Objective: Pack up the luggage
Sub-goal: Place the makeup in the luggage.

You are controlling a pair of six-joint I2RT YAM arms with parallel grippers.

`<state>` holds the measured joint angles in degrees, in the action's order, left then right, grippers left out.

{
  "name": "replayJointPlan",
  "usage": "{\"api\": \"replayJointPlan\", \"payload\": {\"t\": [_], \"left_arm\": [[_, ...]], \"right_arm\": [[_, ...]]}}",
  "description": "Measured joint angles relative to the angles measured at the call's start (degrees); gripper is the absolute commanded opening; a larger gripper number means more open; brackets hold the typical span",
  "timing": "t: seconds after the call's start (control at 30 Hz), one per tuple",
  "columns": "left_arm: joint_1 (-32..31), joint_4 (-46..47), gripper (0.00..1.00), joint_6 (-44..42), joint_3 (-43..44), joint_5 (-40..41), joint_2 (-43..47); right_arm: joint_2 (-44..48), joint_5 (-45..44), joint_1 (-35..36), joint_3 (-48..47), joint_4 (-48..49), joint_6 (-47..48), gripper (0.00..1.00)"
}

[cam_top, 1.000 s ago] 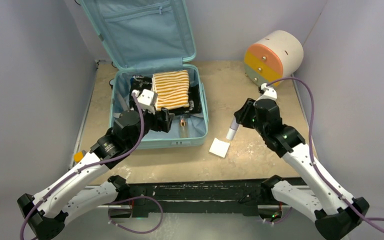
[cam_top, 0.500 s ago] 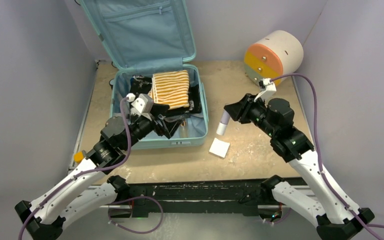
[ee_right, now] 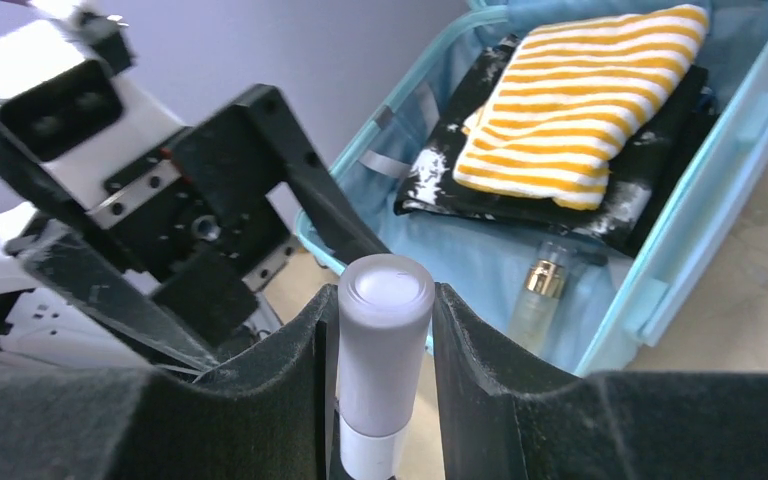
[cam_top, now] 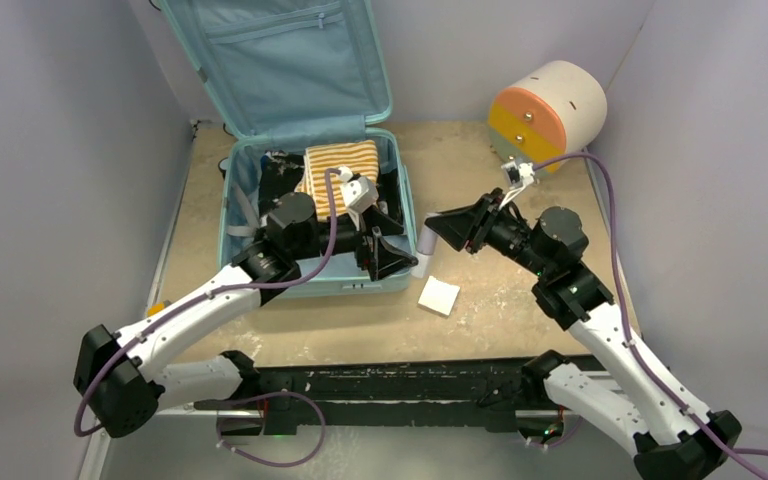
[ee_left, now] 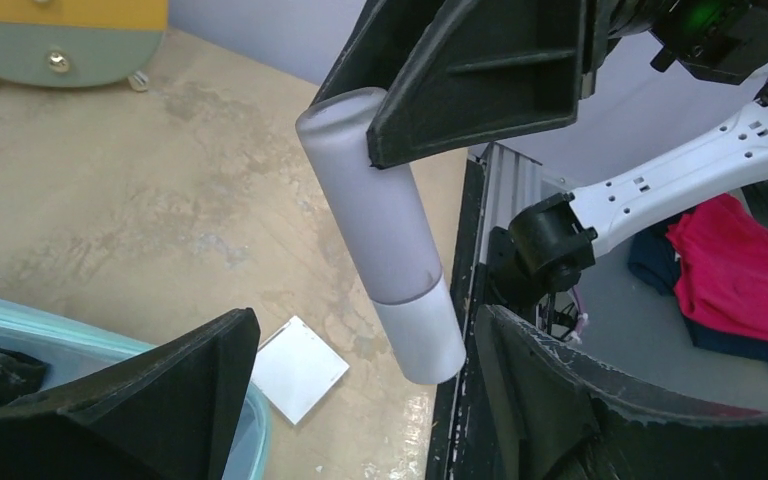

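The right end effector (ee_right: 381,305) is pinching a light, stiff, slick-looking tube (ee_left: 375,220); the left end effector (ee_left: 365,330) is gaping wide, best taking its free white end

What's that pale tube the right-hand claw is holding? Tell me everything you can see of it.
The tube is a slim round cylinder, frosted pale lilac plastic by the look of it, with a shorter white section at its lower end and a flat round top. The right claw pinches its upper part between two black fingers, holding it tilted in the air above the tabletop, beside the suitcase. Nothing else visibly touches it.
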<state>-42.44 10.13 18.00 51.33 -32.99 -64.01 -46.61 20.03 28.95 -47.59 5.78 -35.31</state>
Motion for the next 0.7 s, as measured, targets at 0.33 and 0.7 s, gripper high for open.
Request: {"api": "replayJointPlan", "payload": {"t": [0.33,0.7], "left_arm": [[0.00,7.96,0.68,3.91,0.74,-5.66,-4.76],[0.39,10.23,0.00,8.94,2.62,-8.39,-10.45]], "right_arm": [[0.04,5.01,-0.04,1.70,8.20,-3.45,0.00],[-2.01,6.67,-0.50,4.44,13.31,-4.61,0.08]]}}
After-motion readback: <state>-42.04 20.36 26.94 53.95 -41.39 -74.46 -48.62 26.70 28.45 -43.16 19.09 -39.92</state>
